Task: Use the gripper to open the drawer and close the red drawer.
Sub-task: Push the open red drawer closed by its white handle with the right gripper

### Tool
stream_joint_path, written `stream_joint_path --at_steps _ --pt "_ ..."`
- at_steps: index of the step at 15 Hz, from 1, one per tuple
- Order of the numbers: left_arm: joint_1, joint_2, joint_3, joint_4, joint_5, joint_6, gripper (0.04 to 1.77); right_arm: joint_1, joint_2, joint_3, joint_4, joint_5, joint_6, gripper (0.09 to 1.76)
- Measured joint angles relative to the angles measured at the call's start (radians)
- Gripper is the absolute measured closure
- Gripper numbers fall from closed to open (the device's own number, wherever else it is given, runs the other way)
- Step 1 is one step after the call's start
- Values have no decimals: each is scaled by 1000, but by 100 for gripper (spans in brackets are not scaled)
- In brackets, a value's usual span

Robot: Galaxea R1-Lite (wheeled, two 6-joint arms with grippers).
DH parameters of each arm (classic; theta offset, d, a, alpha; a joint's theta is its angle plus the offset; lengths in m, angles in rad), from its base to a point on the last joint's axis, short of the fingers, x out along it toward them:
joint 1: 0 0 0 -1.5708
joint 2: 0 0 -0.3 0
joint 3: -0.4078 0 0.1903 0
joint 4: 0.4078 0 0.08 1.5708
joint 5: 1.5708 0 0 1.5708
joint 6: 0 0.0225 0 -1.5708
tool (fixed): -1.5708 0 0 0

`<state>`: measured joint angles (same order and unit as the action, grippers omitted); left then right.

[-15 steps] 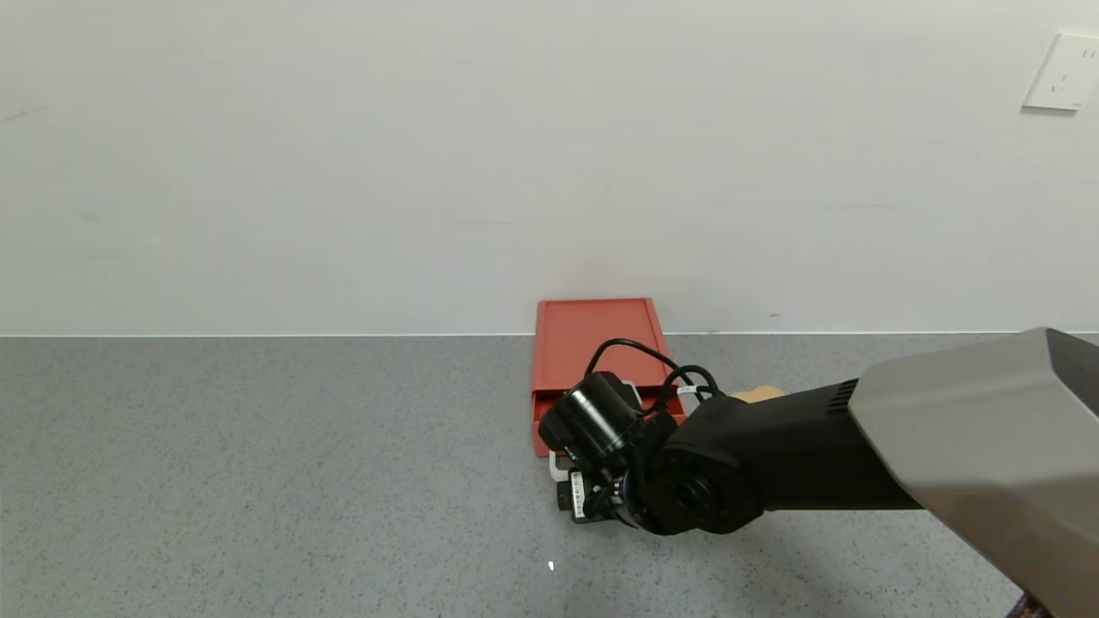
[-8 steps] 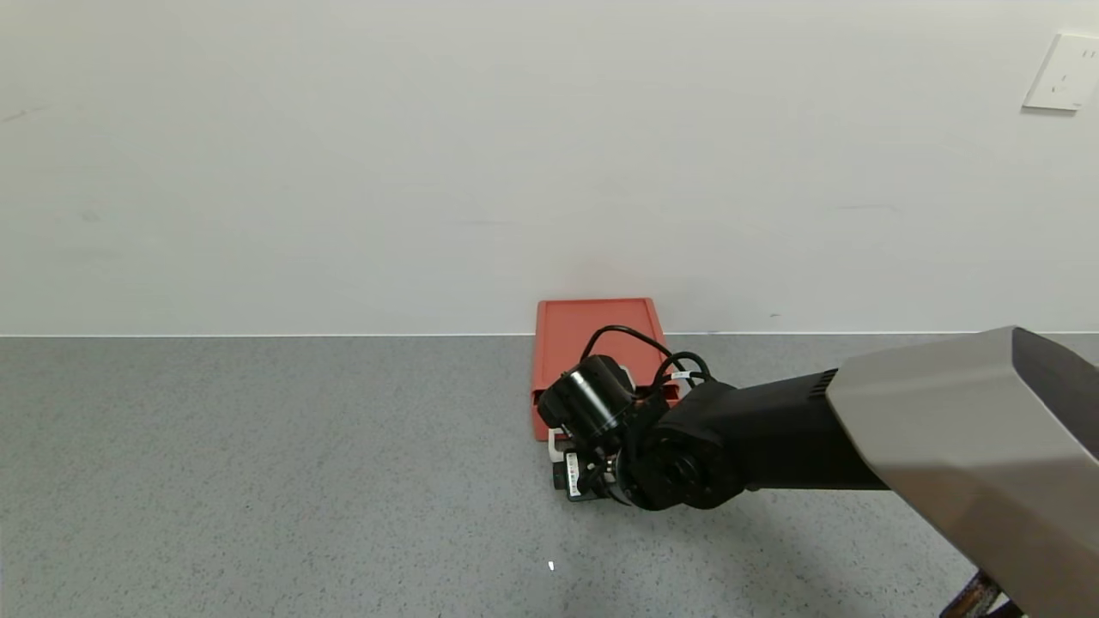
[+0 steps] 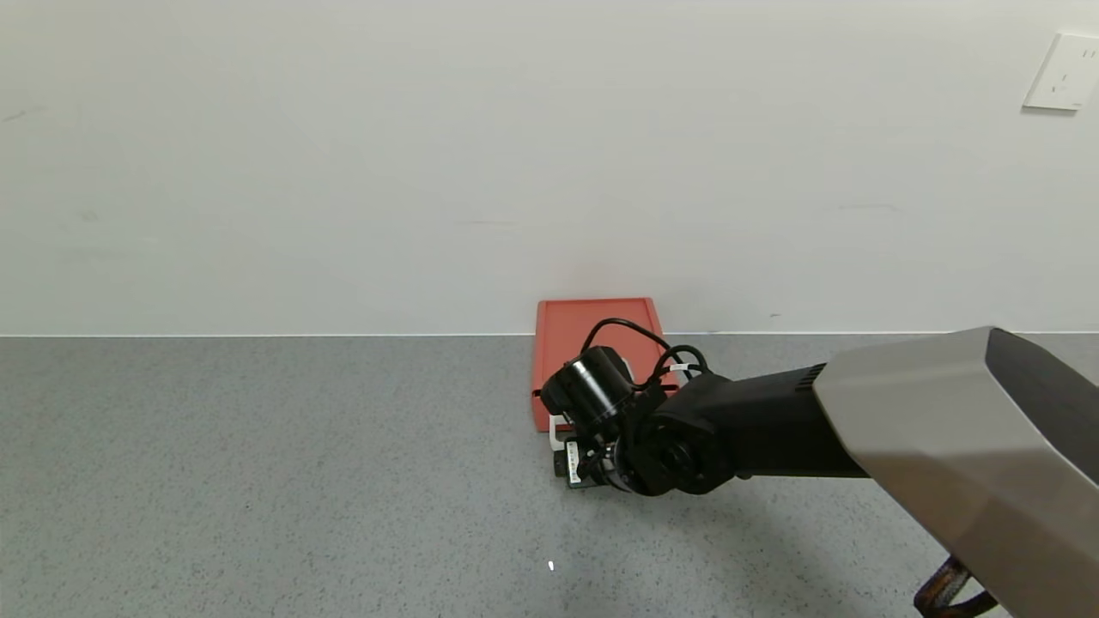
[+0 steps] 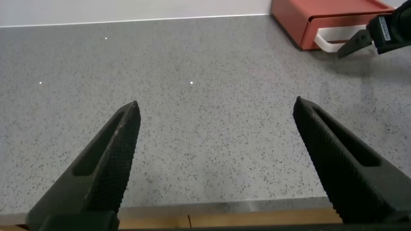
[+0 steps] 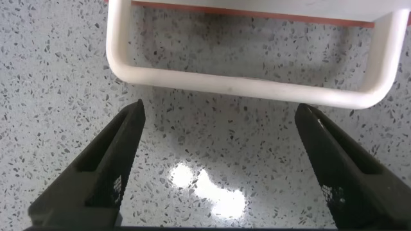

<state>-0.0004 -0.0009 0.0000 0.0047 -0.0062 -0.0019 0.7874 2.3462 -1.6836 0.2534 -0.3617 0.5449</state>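
right pincer (image 5: 212,160) spread wide against the red drawer's (image 3: 592,335) white handle (image 5: 247,80) (pushing the drawer shut); left pincer (image 4: 218,160) wide, parked.

table (image 3: 258,481): grey speckled top, ran to the wall | wall (image 3: 429,154): plain white | wall plate (image 3: 1065,72): white, upper right, possibly a socket | white speck (image 3: 551,566): lay on table, near front
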Motion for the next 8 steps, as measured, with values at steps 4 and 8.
stream_joint_path --at_steps 4,8 --pt "0 0 0 0 0 0 9 -4 6 -11 1 0 -3 14" --pt "0 0 0 0 0 0 9 -7 9 -14 0 0 -14 14"
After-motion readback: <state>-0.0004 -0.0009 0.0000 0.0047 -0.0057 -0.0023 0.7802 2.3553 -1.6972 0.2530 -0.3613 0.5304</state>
